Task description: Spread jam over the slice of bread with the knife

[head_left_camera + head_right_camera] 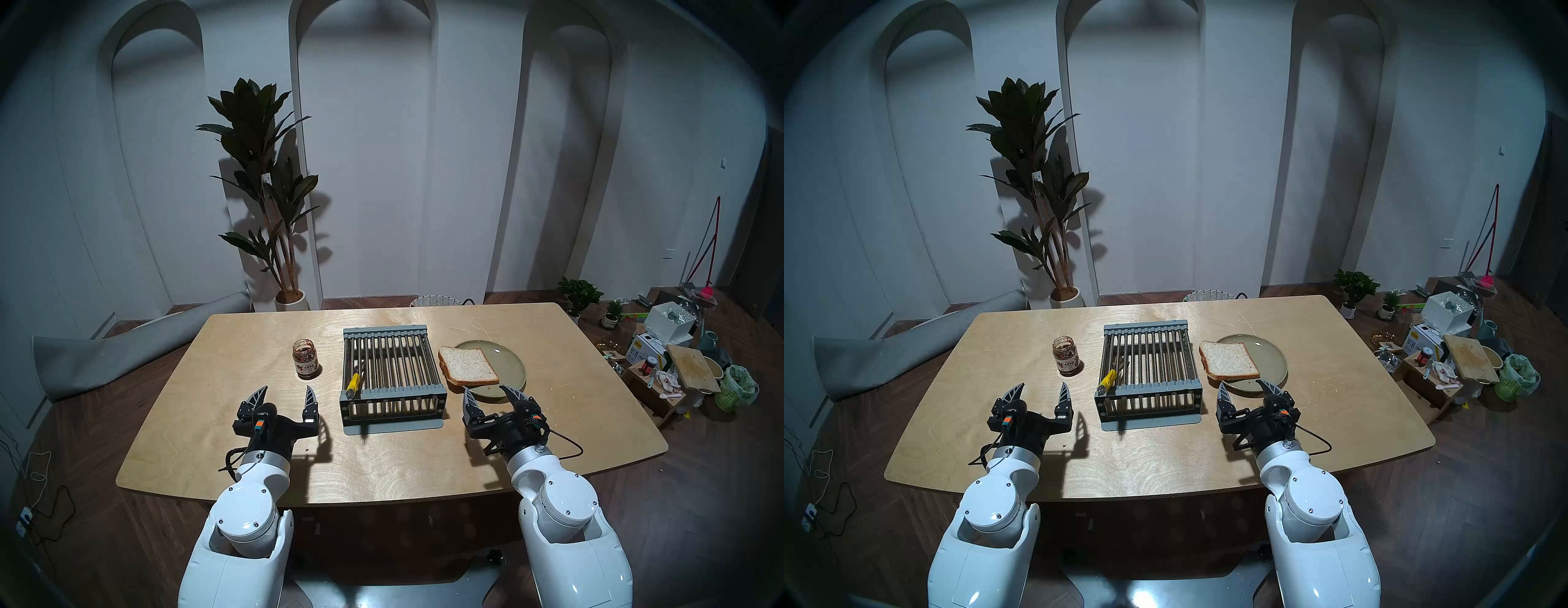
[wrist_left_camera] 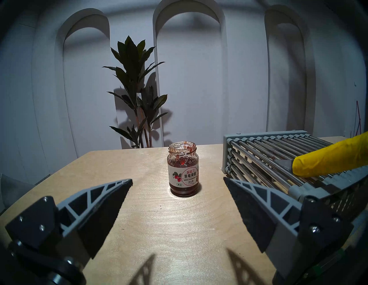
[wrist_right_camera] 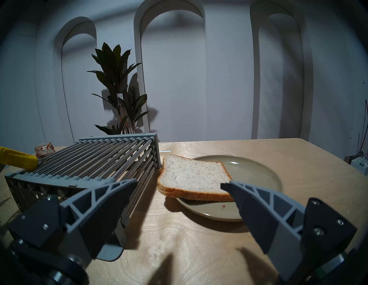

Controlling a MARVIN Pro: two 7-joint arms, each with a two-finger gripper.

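Note:
The jam is in a small open labelled jar standing left of the grey barred rack. The yellow-handled knife lies on the rack's near left corner, blade pointing away from me. The slice of bread rests on the left side of an olive-green plate and overhangs its rim; another slice seems to lie beneath it. My left gripper hovers open, just short of the jar. My right gripper is open and empty at the plate's near edge.
The rack stands mid-table between both arms, on a light wooden table. A potted plant stands behind the table. Clutter of boxes and a cutting board lies on the floor to the right.

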